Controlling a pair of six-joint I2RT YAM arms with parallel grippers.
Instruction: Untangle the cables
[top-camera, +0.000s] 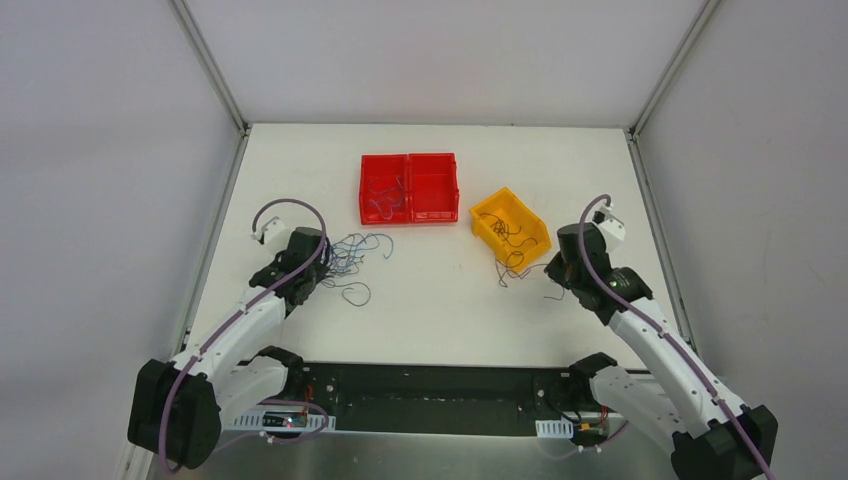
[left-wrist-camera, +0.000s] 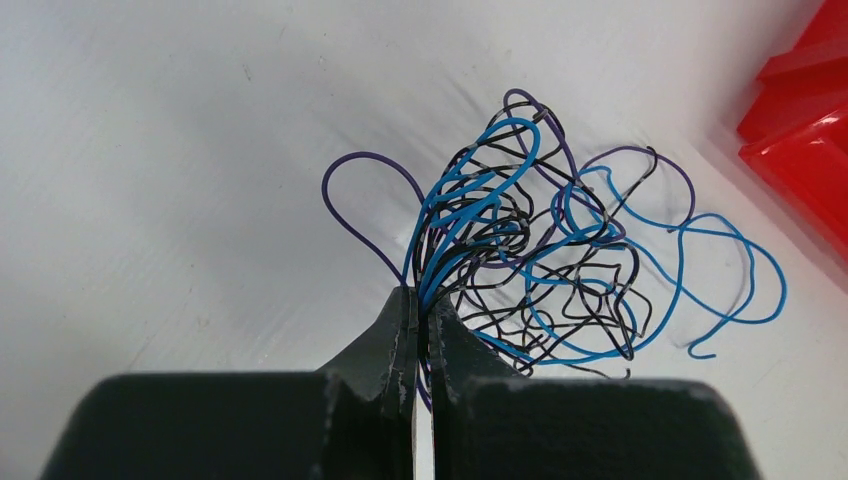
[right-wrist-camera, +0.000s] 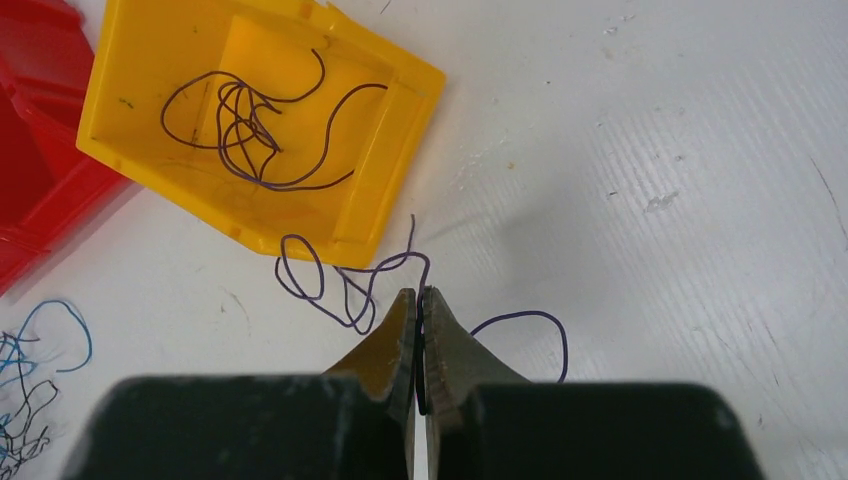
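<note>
The left hand (left-wrist-camera: 422, 300) sits left of the red bin (top-camera: 409, 187), nearer the arm bases. Its jaws are pinched tight on a few strands of the cables (left-wrist-camera: 540, 240) — a knot of blue, purple and black loops. The knot lies on the white surface (top-camera: 440, 310) between that hand and the bin. Blue and black strands rise straight out of the pinch, and one purple loop bows off to the knot's left.

The red bin has two compartments, and a few blue cables (top-camera: 383, 198) lie in its left one.

Just right of the red bin stands the yellow bin (right-wrist-camera: 150, 50), turned at an angle, with dark cables (right-wrist-camera: 250, 130) curled inside.

Further right of the red bin, and nearer, the right hand (right-wrist-camera: 421, 297) is closed on a single purple cable (right-wrist-camera: 345, 290). This cable loops over the surface just outside the yellow bin's near wall, and one end arcs away to the hand's right.
</note>
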